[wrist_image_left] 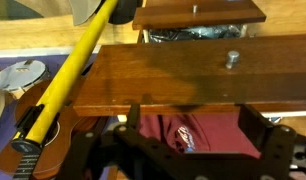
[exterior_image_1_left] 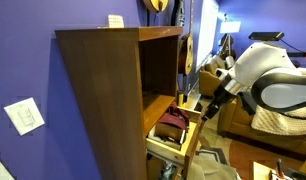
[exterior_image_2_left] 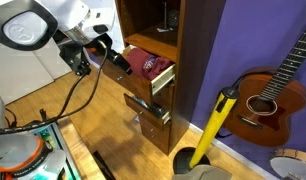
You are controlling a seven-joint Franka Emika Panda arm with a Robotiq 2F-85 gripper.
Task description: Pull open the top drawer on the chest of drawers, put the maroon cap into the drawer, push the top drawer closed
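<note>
The chest of drawers [exterior_image_1_left: 108, 90] is a tall dark-brown cabinet, seen in both exterior views [exterior_image_2_left: 193, 60]. Its top drawer [exterior_image_2_left: 163, 80] is pulled open; in the wrist view its dark-brown front [wrist_image_left: 163, 75] carries a metal knob. The maroon cap [exterior_image_2_left: 146, 65] lies inside the drawer, its white lettering showing in the wrist view [wrist_image_left: 208, 135]; it also shows in an exterior view [exterior_image_1_left: 174, 122]. My gripper [wrist_image_left: 191, 112] is open, with the fingers spread on either side of the cap just above the drawer. It hangs at the drawer's open end [exterior_image_2_left: 117, 60] [exterior_image_1_left: 209, 104].
The lower drawer [exterior_image_2_left: 153, 108] stands partly open with silvery clutter [wrist_image_left: 198, 33]. A yellow pole [exterior_image_2_left: 215, 125] leans beside the cabinet, and a guitar [exterior_image_2_left: 275, 95] hangs on the purple wall. A sofa [exterior_image_1_left: 248, 125] stands behind the arm.
</note>
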